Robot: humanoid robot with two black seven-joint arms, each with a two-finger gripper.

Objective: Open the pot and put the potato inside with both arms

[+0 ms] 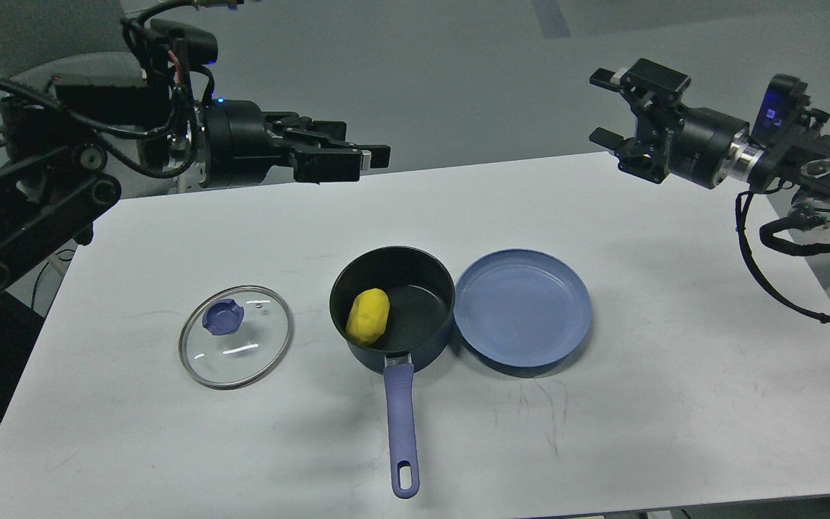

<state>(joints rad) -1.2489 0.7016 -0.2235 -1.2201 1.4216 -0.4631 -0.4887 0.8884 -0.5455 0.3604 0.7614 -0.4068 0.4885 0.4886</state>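
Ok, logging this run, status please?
Left claw open, right claw open, both empty. Potato inside pot. Lid on table. Nothing obstructing.

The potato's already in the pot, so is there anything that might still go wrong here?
A few small risks, judging by the layout. The pot touches the plate, so a nudge to one would likely shift the other. Its long handle sticks out toward the table's near edge, easy for a lowering arm to catch. The glass lid lies loose below the left end effector, where it might be struck.
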